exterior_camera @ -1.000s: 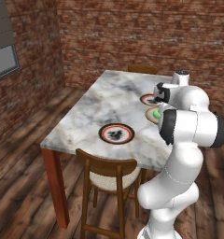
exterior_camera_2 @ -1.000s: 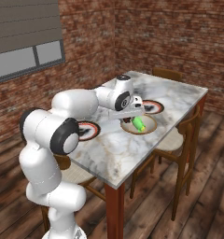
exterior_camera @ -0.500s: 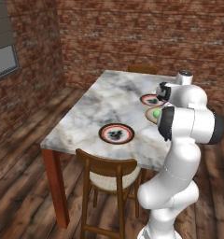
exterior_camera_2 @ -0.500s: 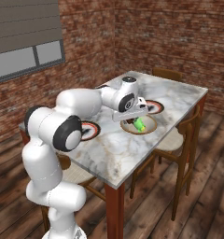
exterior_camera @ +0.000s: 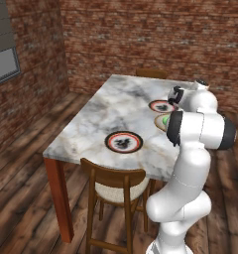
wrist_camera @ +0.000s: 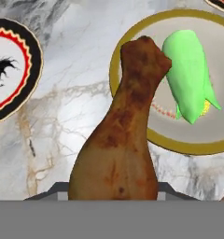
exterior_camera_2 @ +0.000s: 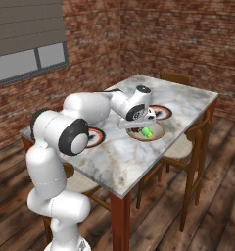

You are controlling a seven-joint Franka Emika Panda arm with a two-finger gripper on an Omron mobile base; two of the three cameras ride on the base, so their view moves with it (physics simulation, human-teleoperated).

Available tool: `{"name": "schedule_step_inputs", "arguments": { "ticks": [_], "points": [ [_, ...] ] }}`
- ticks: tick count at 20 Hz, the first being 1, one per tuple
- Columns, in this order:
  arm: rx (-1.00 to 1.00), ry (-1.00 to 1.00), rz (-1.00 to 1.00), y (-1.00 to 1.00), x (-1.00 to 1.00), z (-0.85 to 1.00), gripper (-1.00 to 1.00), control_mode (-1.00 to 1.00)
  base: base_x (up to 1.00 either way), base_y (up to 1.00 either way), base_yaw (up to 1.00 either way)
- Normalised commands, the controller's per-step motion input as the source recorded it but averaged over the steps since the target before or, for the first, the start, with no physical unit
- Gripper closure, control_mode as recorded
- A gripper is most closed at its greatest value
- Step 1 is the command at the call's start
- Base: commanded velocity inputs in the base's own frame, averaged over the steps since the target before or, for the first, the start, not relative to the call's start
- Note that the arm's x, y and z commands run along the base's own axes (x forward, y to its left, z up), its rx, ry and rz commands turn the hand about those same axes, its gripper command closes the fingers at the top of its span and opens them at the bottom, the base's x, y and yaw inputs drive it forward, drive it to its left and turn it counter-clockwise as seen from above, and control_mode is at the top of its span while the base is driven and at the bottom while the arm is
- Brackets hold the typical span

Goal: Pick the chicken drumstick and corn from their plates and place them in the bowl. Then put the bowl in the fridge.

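The chicken drumstick (wrist_camera: 121,144) is held in my gripper (exterior_camera_2: 138,125), which is shut on its thick end; the drumstick hides the fingertips in the hand view. It hangs over the near rim of the tan bowl (wrist_camera: 179,140), bone end pointing over the bowl. The green corn (wrist_camera: 188,79) lies inside the bowl (exterior_camera_2: 150,137), also visible as a green spot (exterior_camera_2: 147,132). One ringed plate (wrist_camera: 11,70) lies to the left of the bowl and stands empty. The other plate (exterior_camera_2: 161,112) lies just beyond the bowl.
The marble table (exterior_camera: 101,114) has a wooden chair (exterior_camera: 116,183) at its near side, another chair (exterior_camera: 150,73) at the far end and a further chair (exterior_camera_2: 193,142) along its right side. Brick walls surround the room, with a window (exterior_camera_2: 31,54) on the left wall.
The hand has drifted a little to the right, keeping the drumstick over the bowl. The corn has stayed in the bowl.
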Motion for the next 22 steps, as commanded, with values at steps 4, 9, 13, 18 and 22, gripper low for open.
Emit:
{"name": "schedule_step_inputs", "arguments": {
  "ticks": [4, 9, 13, 18, 22],
  "points": [
    [0.24, -0.09, 0.0, -0.03, 0.01, -0.13, 1.0, -1.0, 0.0, 0.0, 0.0],
    [0.03, -0.18, 0.0, 0.0, 0.16, -0.03, 1.0, -1.0, 0.0, 0.0, 0.0],
    [-0.04, -0.17, 0.0, 0.0, 0.22, -0.02, 1.0, -1.0, 0.0, 0.0, 0.0],
    [-0.06, -0.07, 0.0, 0.01, 0.06, -0.07, 1.0, -1.0, 0.0, 0.0, 0.0],
    [-0.09, 0.0, 0.0, 0.0, 0.03, -0.16, 1.0, -1.0, 0.0, 0.0, 0.0]
  ]
}}
